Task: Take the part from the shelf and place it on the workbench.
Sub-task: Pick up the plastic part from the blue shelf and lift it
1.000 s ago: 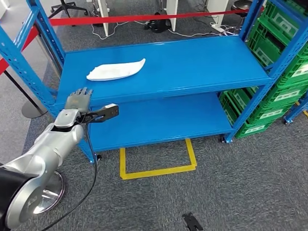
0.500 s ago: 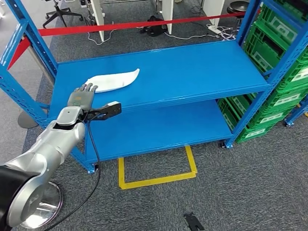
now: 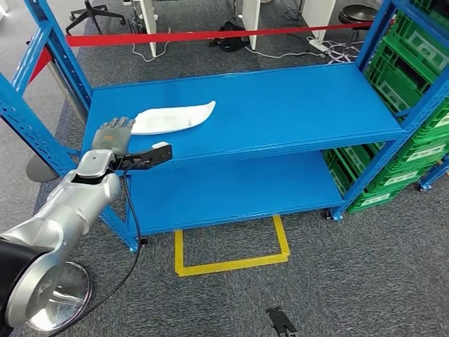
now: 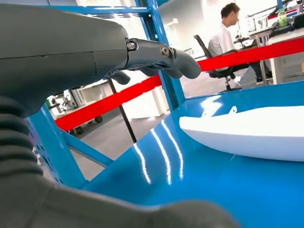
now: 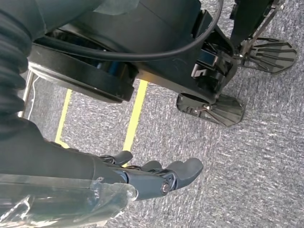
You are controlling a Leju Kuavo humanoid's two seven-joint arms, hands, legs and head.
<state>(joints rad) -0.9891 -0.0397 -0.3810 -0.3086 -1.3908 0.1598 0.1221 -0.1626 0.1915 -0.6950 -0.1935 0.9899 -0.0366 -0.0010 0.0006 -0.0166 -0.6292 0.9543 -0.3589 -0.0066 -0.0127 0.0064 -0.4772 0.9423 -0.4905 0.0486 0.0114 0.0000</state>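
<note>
One step, the reach, is in hand: the left robot hand [image 3: 112, 135], empty with fingers apart, sits near the white part [image 3: 172, 118] lying on the shelf [image 3: 297, 105], and must next close around it.

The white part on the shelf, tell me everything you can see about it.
The white part is long, slim and flat, curved like a blade: one end tapers to a point, the other is rounded. It looks like smooth, matte plastic, with a small tab on its upper edge in the left wrist view. It lies flat on the upper level of the blue shelf, toward its left end. The left robot hand is open beside its rounded end, without holding it.
</note>
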